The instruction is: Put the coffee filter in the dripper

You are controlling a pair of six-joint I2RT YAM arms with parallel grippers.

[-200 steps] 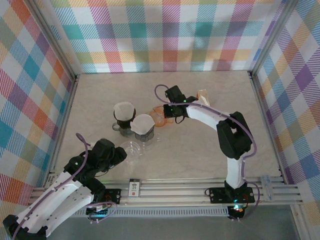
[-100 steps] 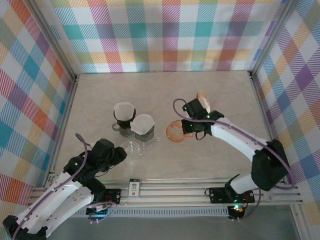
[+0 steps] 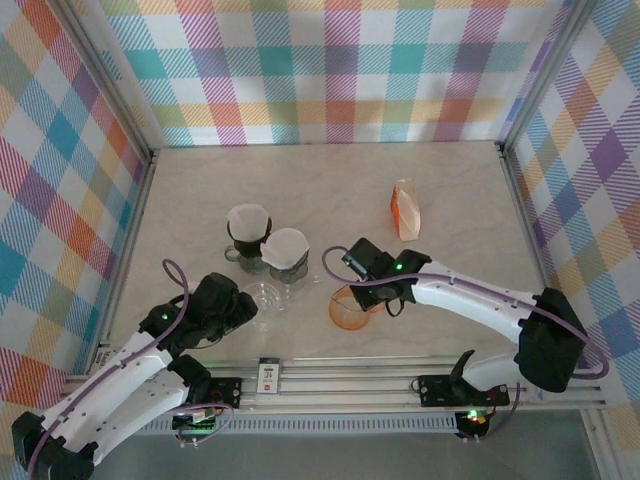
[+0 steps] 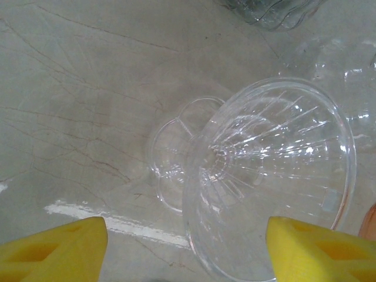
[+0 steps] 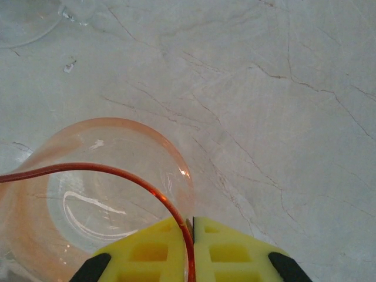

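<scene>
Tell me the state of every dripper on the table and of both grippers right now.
left gripper: open, holding nothing.
right gripper: shut on the orange dripper at its rim.
orange dripper: empty, no filter.
clear dripper: empty, ungripped.
rear dripper: white filter inside.
front dripper: white filter inside.

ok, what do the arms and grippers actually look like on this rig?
Matching pair: left arm and right arm have white link shells, black joints, a lilac cable looped along each and a green light near the wrist. The left gripper and right gripper carry bright yellow pads with moulded recesses.
</scene>
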